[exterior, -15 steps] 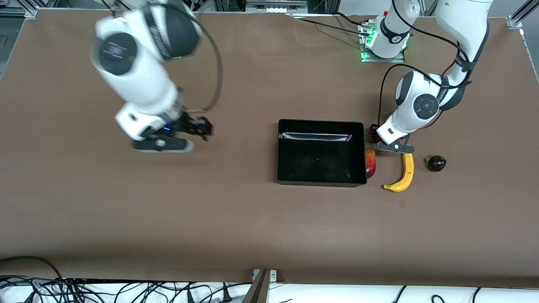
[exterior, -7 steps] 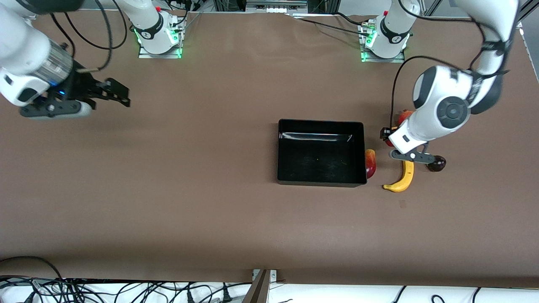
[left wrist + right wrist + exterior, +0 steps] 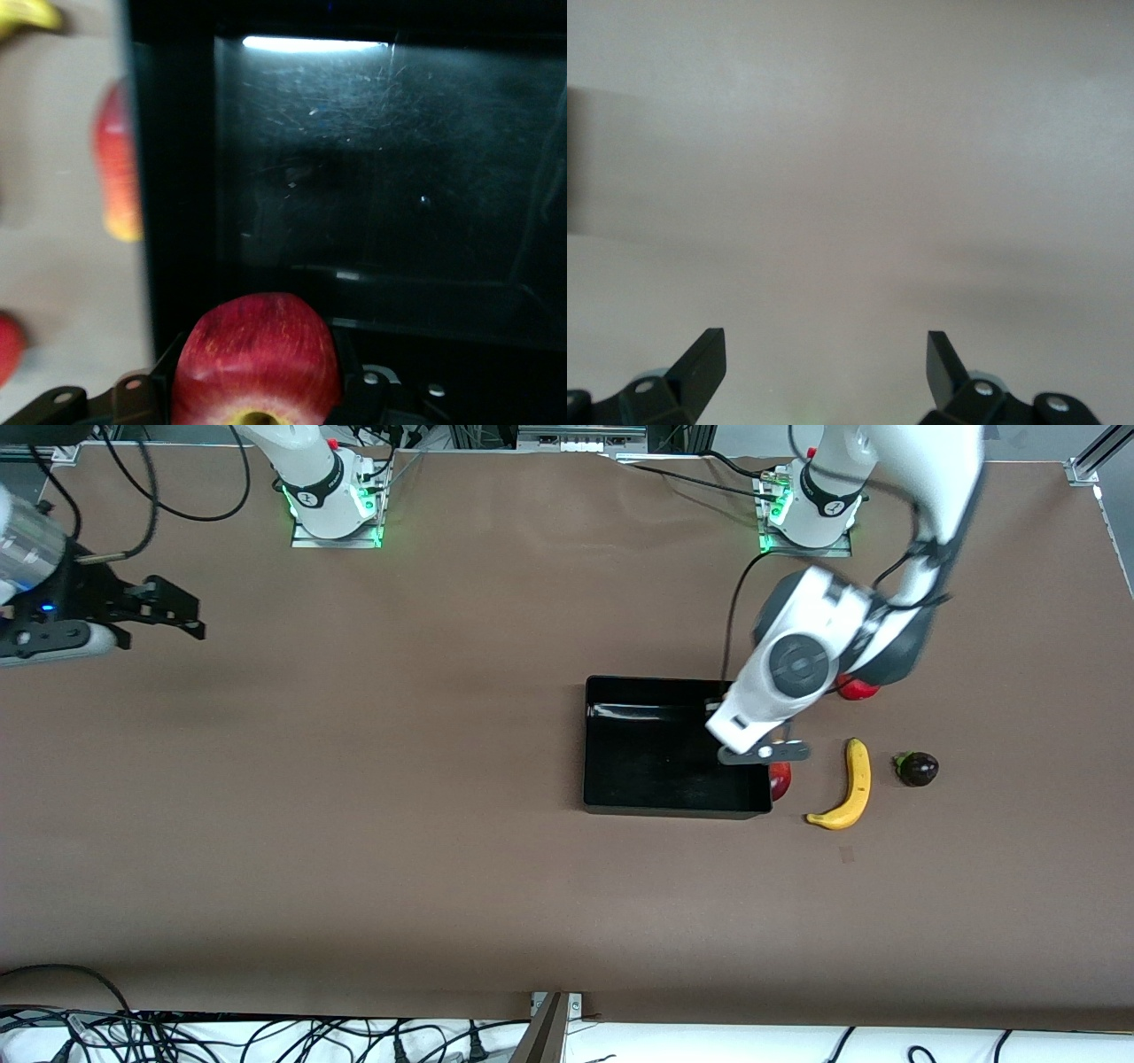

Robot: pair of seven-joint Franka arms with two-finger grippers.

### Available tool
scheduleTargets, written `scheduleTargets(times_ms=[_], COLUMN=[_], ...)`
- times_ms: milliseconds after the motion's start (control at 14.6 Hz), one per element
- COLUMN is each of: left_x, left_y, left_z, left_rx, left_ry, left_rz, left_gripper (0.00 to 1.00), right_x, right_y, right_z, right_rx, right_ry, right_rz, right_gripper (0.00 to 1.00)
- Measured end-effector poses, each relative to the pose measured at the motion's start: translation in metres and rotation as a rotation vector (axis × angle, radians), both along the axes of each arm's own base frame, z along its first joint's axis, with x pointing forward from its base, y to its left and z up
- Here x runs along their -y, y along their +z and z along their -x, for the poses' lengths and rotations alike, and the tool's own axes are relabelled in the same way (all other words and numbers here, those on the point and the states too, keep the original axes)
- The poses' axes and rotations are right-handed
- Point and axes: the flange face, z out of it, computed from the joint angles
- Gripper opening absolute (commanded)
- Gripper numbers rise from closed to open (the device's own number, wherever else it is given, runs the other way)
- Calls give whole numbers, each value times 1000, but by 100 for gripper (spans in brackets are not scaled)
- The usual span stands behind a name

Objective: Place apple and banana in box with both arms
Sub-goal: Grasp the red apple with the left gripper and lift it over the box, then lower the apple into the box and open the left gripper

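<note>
Left arm bent, its left gripper (image 3: 257, 403) clamped on the apple (image 3: 257, 359) over the box (image 3: 611, 802); only the wrist view showed it. Banana (image 3: 849, 786) lay beside the box. Right gripper (image 3: 824, 363) hung spread, empty.

Two white jointed arms with dark grey round joint caps and black bands are seen, each trailed by black cables. Green lights glow at both bases. The black two-finger right gripper (image 3: 182, 615) carries a blue light just above it on a black wrist; silver screws are set beside its fingers (image 3: 700, 361).
</note>
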Motion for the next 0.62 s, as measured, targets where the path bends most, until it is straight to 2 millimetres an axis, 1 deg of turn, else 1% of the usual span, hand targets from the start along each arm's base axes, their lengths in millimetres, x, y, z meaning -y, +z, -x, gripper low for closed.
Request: scheduleTargets(times_ms=[68, 205, 274, 342, 411, 479, 548, 616], left_x=[2, 3, 2, 2, 1, 1, 1, 1], left_y=[-20, -43, -52, -60, -67, -72, -71, -65], left_z=[2, 6, 9, 12, 13, 14, 13, 8], left_rx=[-5, -26, -40, -55, -66, -72, -69, -60], left_ry=[-1, -4, -5, -5, -2, 5, 11, 15], left_rz=[3, -1, -6, -11, -15, -19, -20, -16], left_gripper=[16, 16, 27, 87, 100, 100, 100, 100], right_x=[7, 11, 9, 7, 4, 2, 1, 1], right_y=[0, 1, 2, 3, 4, 5, 7, 10], right_z=[0, 0, 1, 1, 1, 2, 1, 1], right_rx=[1, 2, 4, 6, 9, 13, 20, 30], right_ry=[4, 6, 8, 13, 18, 22, 25, 28], right_rz=[-1, -1, -1, -1, -1, -1, 4, 16], right_gripper=[100, 100, 100, 100, 100, 100, 100, 100])
